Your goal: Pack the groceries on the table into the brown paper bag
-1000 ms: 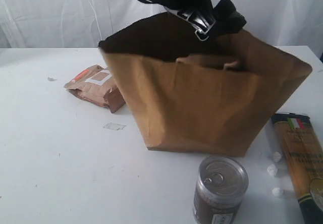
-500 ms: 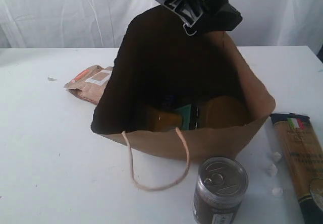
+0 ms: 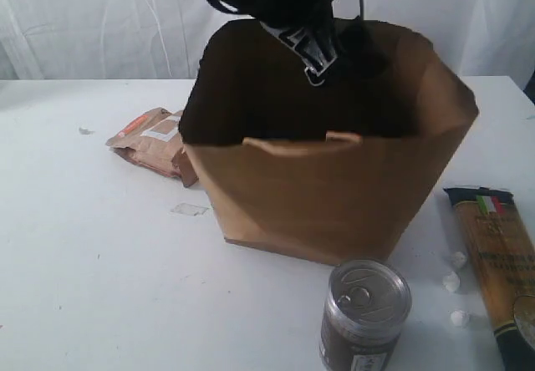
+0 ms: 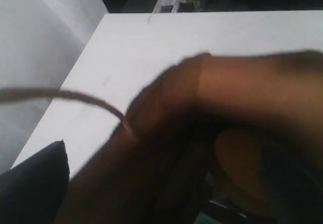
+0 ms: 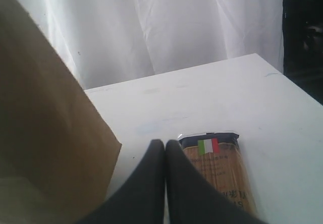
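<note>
Pull-tab can [image 3: 365, 312] nearest, upright, base cut off by the frame; open counter [image 3: 92, 262] to its left. Long spaghetti packet [image 3: 500, 262] flat at right, long axis near-to-far, flag end far, near end cut off. Right jaws clenched, empty, by the flag end. Brown paper bag [image 3: 326, 195] mid-counter, upright, mouth up, contents lost in shadow. Brown labelled pouch [image 3: 155, 141] partly hidden behind its left corner. Left jaws spread at far rim, grasping nothing visible

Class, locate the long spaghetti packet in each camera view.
Exterior view: long spaghetti packet at the lower right edge, right of the brown paper bag.
Left wrist view: not in it.
Right wrist view: packet just beyond the right gripper, beside the bag.
Shared landmark: the brown paper bag.
</note>
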